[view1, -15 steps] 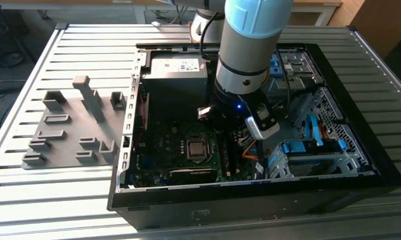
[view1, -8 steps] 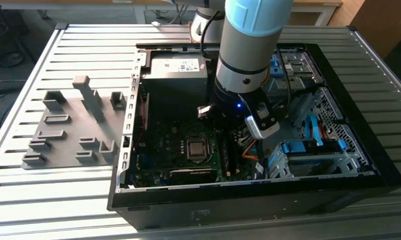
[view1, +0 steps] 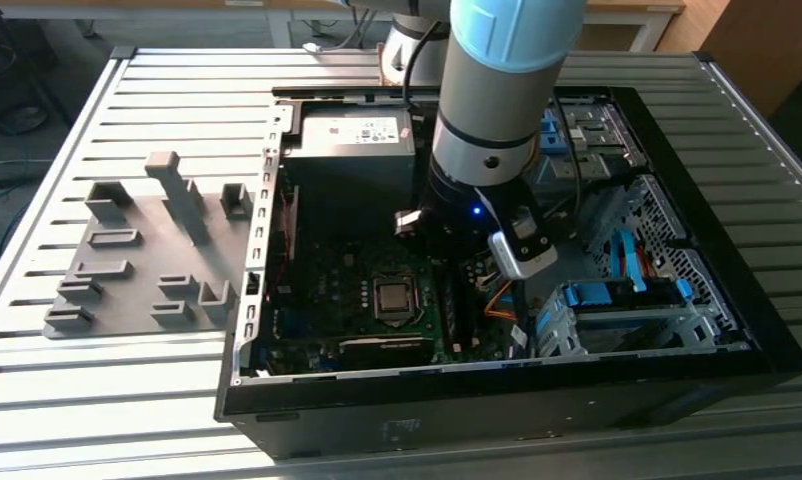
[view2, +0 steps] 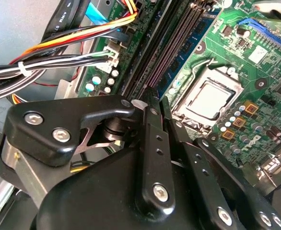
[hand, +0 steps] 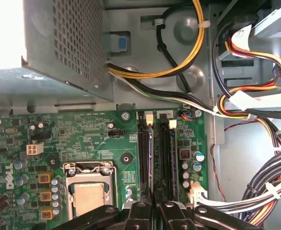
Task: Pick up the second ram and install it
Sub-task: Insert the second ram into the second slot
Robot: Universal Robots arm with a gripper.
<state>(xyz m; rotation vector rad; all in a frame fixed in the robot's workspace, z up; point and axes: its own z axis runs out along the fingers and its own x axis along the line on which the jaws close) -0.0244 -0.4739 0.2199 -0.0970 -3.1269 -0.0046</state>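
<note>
Four RAM slots (hand: 157, 153) run side by side on the motherboard (hand: 92, 139), next to the CPU socket (hand: 88, 191), and the gripper (hand: 154, 207) sits right at their near end in both wrist views. Its fingers (view2: 152, 143) are drawn close together, nearly touching, w/ a thin dark edge between them that lines up w/ the slots; can't tell if that is the second ram or just slot. A blue stick can be made out in the slots on the side nearest the CPU socket, but where the second ram is stays unclear. In the exterior view the arm (view1: 495, 90) reaches down into the open PC case (view1: 721, 330) on the slatted counter (view1: 134, 90), wrist low over the board, just on the exterior view's right of the socket. Gray parts fixture (view1: 154, 260) lies on the counter, to the exterior view's left of the case. Bundled cables (hand: 255, 110) run beside the slots; power supply box (hand: 59, 43) sits beyond the board.
</note>
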